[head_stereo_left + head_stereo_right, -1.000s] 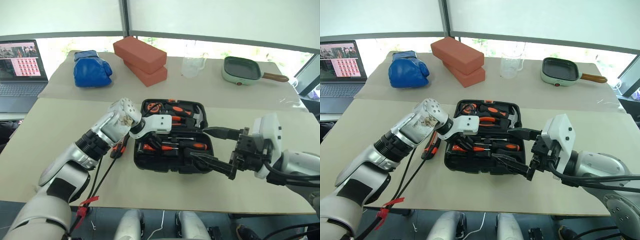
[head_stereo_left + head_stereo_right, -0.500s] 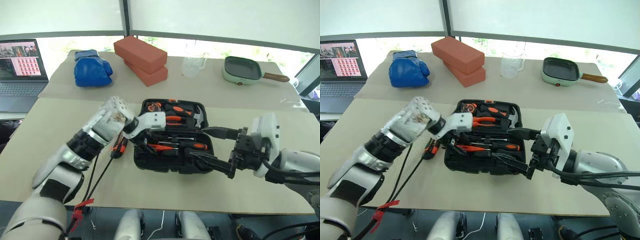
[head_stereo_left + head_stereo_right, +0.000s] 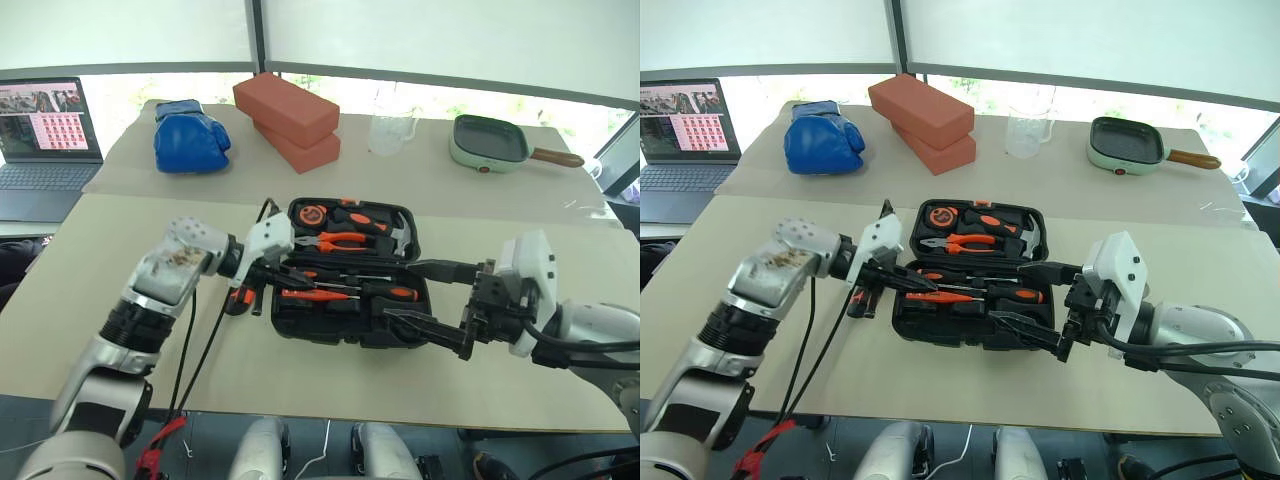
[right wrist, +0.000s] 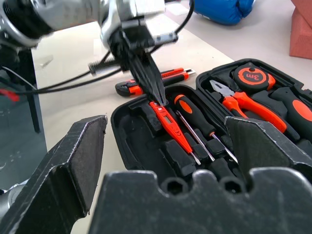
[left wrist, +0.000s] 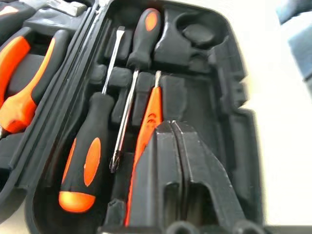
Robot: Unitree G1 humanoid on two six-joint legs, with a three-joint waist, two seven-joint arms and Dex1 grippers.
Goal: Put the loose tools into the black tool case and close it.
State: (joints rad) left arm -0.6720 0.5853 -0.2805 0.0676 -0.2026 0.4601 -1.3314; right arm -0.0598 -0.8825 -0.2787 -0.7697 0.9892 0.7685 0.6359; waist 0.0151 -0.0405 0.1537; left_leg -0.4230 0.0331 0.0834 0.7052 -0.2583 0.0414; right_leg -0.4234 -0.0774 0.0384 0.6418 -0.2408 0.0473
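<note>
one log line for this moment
left gripper: shut, over orange screwdriver | right gripper: open | case: open | knife: on table

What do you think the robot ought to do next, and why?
Probably swing the left tool back to the utility knife lying on the table beside the black tool case. The slim orange screwdriver and two black-handled ones already lie in their slots, the left tool's fingers are shut on nothing, and the knife is not yet packed.

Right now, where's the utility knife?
The utility knife lies on the table, just outside the black tool case on the robot's left.
</note>
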